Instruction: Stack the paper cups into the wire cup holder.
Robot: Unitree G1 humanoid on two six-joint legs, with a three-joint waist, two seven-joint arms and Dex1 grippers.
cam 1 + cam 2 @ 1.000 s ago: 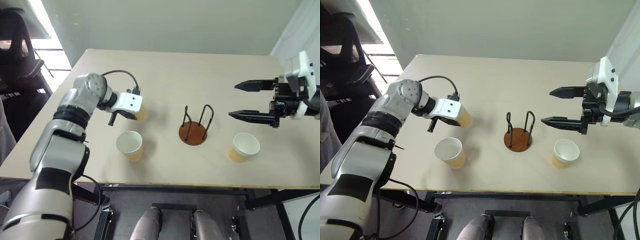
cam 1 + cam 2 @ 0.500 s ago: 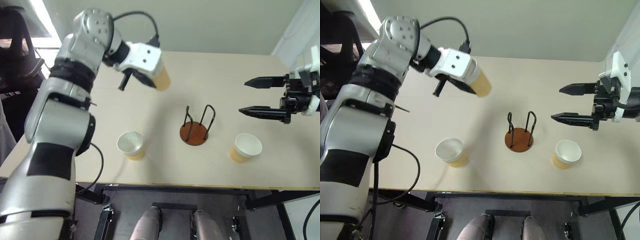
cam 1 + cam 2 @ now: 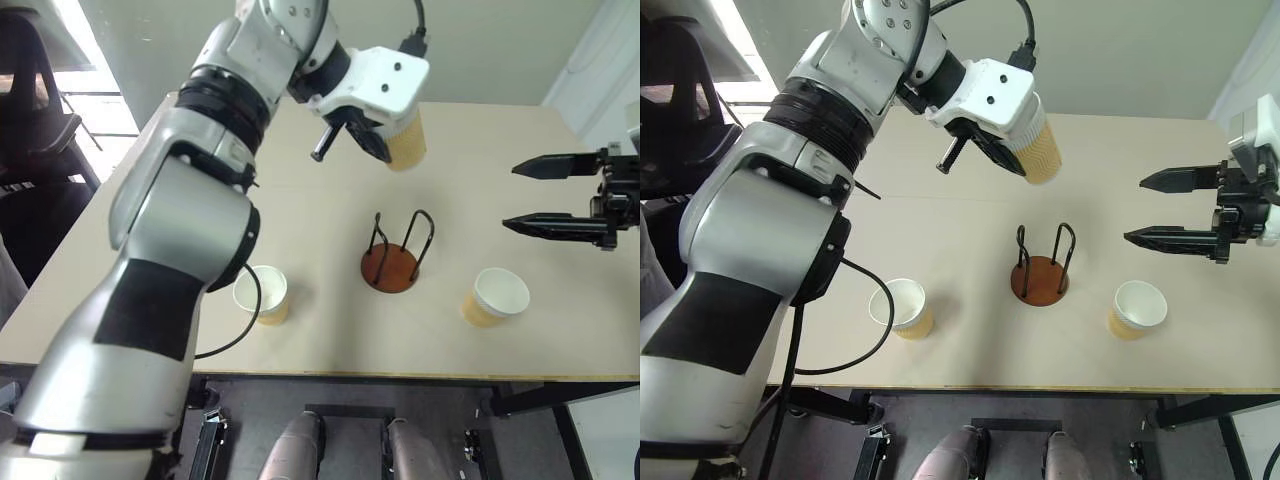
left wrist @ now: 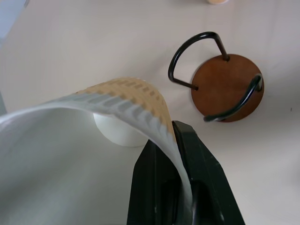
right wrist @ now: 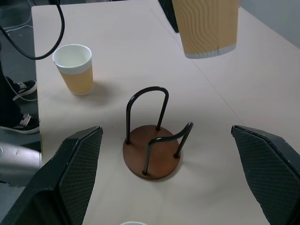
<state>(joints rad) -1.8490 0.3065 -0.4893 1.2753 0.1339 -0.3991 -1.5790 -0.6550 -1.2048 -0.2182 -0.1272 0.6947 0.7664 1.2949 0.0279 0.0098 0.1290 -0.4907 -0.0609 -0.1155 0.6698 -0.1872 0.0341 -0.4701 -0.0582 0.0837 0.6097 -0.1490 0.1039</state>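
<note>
Left gripper (image 3: 1012,150): fingers clamped on the wall of one paper cup (image 3: 1041,152), pinching it flat at the rim; you see it carried in the air at upper centre of the frame, above and just behind the wire cup holder (image 3: 1041,272).

Right gripper (image 3: 1175,209): fingers spread wide, holding nothing, hovering at the right edge, well apart from the holder.

Wire cup holder: brown disc with two black loops, empty, standing at centre of the counter (image 3: 970,225).

Second cup (image 3: 902,308): upright on the counter, lower left of the holder.

Third cup (image 3: 1137,308): upright, lower right of the holder, below the right gripper.

Step in hand, as judged: carrying the first cup to the holder. Next you need to centre it over the disc, bring it down between the loops, then let go.
</note>
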